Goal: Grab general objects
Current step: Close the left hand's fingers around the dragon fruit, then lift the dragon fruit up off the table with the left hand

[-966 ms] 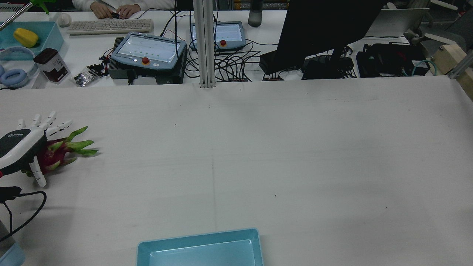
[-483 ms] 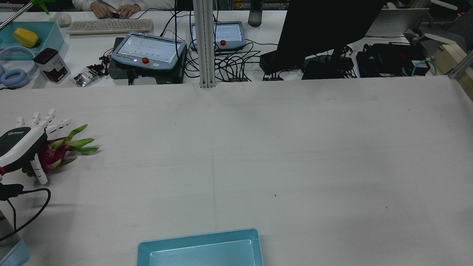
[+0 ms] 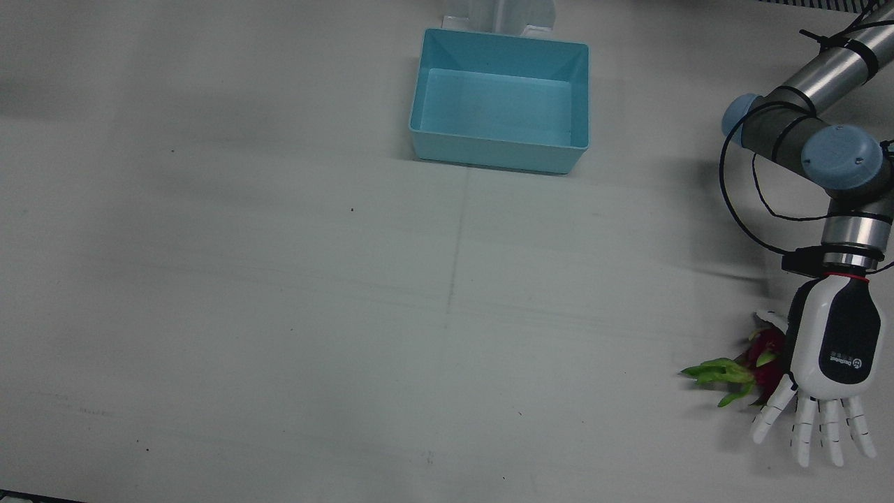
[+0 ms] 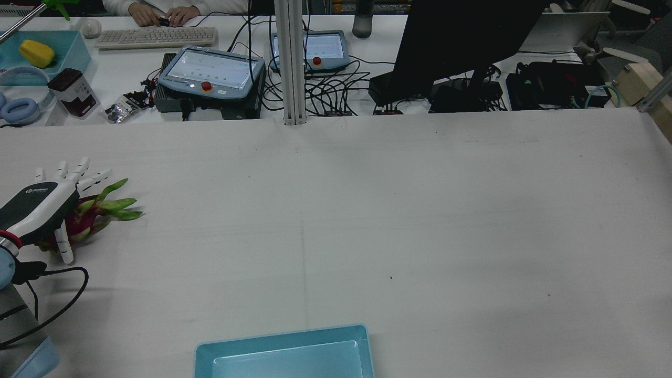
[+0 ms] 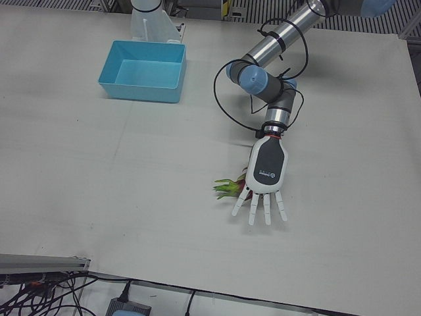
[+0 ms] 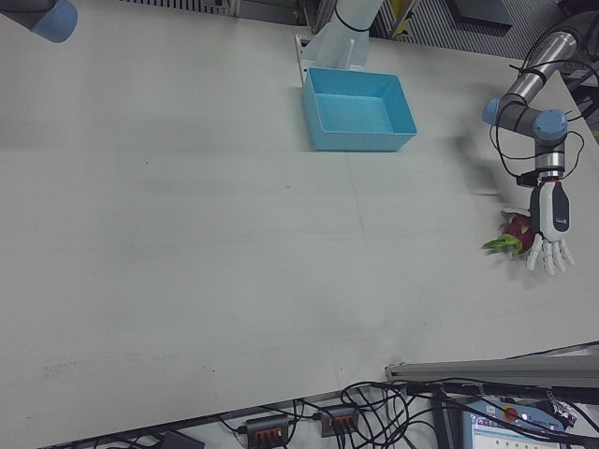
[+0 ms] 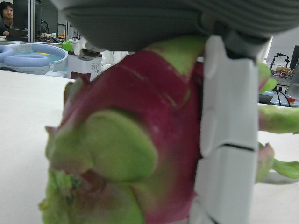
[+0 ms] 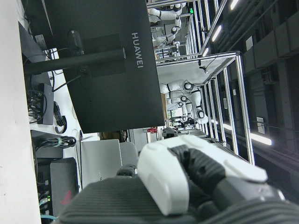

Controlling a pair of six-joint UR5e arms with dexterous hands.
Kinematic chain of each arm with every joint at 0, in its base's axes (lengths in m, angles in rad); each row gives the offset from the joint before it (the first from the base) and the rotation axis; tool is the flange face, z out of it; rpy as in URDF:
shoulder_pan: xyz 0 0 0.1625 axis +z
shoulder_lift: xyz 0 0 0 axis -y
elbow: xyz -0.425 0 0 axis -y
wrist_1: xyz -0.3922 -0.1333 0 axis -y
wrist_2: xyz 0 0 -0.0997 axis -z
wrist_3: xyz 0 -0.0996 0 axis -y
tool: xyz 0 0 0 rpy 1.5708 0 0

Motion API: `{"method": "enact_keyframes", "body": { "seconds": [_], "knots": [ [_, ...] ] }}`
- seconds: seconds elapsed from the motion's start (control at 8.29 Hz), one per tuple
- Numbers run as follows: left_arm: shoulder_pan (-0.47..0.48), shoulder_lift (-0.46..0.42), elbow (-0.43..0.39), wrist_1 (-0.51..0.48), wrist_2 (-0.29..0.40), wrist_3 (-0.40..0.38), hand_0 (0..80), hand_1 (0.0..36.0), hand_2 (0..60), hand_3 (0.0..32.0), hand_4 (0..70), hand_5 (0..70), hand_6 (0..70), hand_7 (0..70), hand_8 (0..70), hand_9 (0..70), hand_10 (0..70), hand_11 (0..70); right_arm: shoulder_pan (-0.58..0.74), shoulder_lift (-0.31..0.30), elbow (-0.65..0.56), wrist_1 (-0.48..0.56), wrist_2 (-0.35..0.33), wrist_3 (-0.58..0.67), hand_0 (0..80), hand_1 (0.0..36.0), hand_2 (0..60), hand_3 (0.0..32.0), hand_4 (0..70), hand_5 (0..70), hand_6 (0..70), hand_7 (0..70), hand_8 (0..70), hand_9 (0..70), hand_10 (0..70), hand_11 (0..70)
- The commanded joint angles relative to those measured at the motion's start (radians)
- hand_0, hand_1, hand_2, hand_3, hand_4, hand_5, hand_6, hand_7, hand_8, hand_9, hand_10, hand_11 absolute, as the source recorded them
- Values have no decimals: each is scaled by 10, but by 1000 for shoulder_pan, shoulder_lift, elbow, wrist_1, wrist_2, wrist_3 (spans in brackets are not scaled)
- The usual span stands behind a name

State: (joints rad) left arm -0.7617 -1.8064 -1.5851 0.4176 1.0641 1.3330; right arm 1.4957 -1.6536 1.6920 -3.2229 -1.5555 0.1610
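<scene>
Left hand (image 3: pixel 832 349) over the dragon fruit (image 3: pixel 763 353), fingers (image 3: pixel 803 427) spread flat — HUAWEI monitor (image 8: pixel 103 60) in the right hand's view.

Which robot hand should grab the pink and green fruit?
The left hand. It is spread open right over the dragon fruit, palm down. The right hand shows only in its own camera, facing away from the table.

surface finish, left side of station
glossy white-and-black plastic left hand (image 3: pixel 831 349); waxy scaly dragon fruit (image 7: pixel 140 140); matt white table (image 3: pixel 279 279); smooth plastic bin (image 3: pixel 500 154).
</scene>
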Motion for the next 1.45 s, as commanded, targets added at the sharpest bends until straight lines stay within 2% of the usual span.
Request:
{"method": "enact_keyframes", "body": {
  "seconds": [0.0, 0.12, 0.24, 0.36, 0.48, 0.6, 0.72, 0.84, 0.97, 1.09, 1.21, 1.33],
  "knots": [
    [2, -4, 8, 3, -1, 0, 616, 279, 95, 294, 3, 0, 0, 39, 0, 0, 0, 29, 0, 0, 0, 0, 0, 0, 0, 0, 0, 0, 0, 0, 0, 0, 0, 0, 0, 0],
    [1, -4, 8, 3, -1, 0, 623, 295, 138, 310, 0, 0, 0, 48, 0, 0, 3, 35, 0, 0, 0, 0, 0, 0, 0, 0, 0, 0, 0, 0, 0, 0, 0, 0, 0, 0],
    [2, -4, 8, 3, -3, 0, 620, 293, 144, 304, 4, 0, 0, 60, 0, 0, 10, 46, 0, 0, -2, 0, 0, 0, 0, 0, 0, 0, 0, 0, 0, 0, 0, 0, 0, 0],
    [2, -4, 10, 3, -9, 0, 620, 306, 197, 38, 0, 700, 5, 115, 0, 9, 32, 78, 0, 0, -2, 0, 0, 0, 0, 0, 0, 0, 0, 0, 0, 0, 0, 0, 0, 0],
    [2, -2, 10, 3, -36, 2, 607, 353, 454, 0, 0, 700, 44, 223, 5, 30, 59, 119, 0, 0, -2, 0, 0, 0, 0, 0, 0, 0, 0, 0, 0, 0, 0, 0, 0, 0],
    [2, -2, 10, 3, -41, 0, 572, 360, 600, 0, 0, 700, 88, 338, 36, 53, 79, 146, 0, 0, -2, 0, 0, 0, 0, 0, 0, 0, 0, 0, 0, 0, 0, 0, 0, 0],
    [4, -2, 10, 3, -41, 2, 539, 360, 600, 0, 1, 700, 149, 435, 66, 73, 83, 150, 0, 0, -2, 0, 0, 0, 0, 0, 0, 0, 0, 0, 0, 0, 0, 0, 0, 0],
    [2, -4, 10, 3, -42, 2, 533, 353, 600, 0, 34, 700, 211, 553, 114, 141, 108, 183, 0, 0, -2, 0, 0, 0, 0, 0, 0, 0, 0, 0, 0, 0, 0, 0, 0, 0],
    [4, -7, 19, 1, -42, 2, 513, 345, 600, 0, 57, 700, 268, 627, 156, 205, 154, 248, 0, 0, -2, 0, 0, 0, 0, 0, 0, 0, 0, 0, 0, 0, 0, 0, 0, 0],
    [4, -19, 37, 0, -42, 0, 497, 348, 600, 0, 95, 700, 338, 688, 217, 284, 222, 344, 0, 0, -2, 0, 0, 0, 0, 0, 0, 0, 0, 0, 0, 0, 0, 0, 0, 0],
    [4, -21, 39, 0, -42, 2, 493, 342, 600, 0, 122, 700, 372, 700, 239, 309, 253, 388, 0, 0, -2, 0, 0, 0, 0, 0, 0, 0, 0, 0, 0, 0, 0, 0, 0, 0],
    [5, -21, 39, -2, -44, 2, 483, 332, 600, 0, 149, 700, 414, 700, 278, 329, 310, 460, 0, 0, -2, 0, 0, 0, 0, 0, 0, 0, 0, 0, 0, 0, 0, 0, 0, 0]
  ]
}}
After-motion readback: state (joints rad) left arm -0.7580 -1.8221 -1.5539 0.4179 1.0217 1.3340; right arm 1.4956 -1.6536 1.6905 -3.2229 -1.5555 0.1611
